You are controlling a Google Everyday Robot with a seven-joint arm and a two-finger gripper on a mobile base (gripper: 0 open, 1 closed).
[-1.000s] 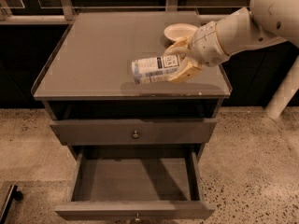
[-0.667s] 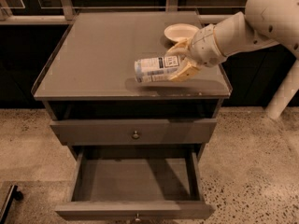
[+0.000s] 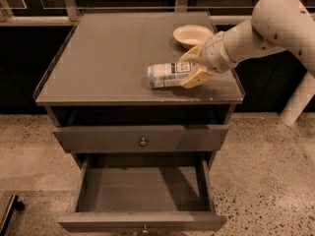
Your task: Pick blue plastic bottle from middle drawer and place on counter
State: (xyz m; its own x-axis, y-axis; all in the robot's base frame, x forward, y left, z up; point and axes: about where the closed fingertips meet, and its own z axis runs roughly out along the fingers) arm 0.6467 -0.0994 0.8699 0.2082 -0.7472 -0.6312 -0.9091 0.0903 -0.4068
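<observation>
The blue plastic bottle (image 3: 166, 74) lies on its side on the counter (image 3: 108, 58), right of the middle, its dark text panel facing up. My gripper (image 3: 189, 70) reaches in from the right and its yellowish fingers (image 3: 194, 77) are closed around the bottle's right end. The bottle rests on or just above the counter top. The middle drawer (image 3: 142, 190) is pulled open below, its flat grey floor bare. The drawer front above it (image 3: 142, 139) is closed.
A cream bowl (image 3: 193, 35) stands on the counter's back right, just behind my gripper. My white arm (image 3: 275, 23) comes in over the counter's right edge. Speckled floor surrounds the cabinet. A pale railing runs behind it.
The gripper and bottle have shifted slightly right and toward the back of the counter, the bottle still held on its side.
</observation>
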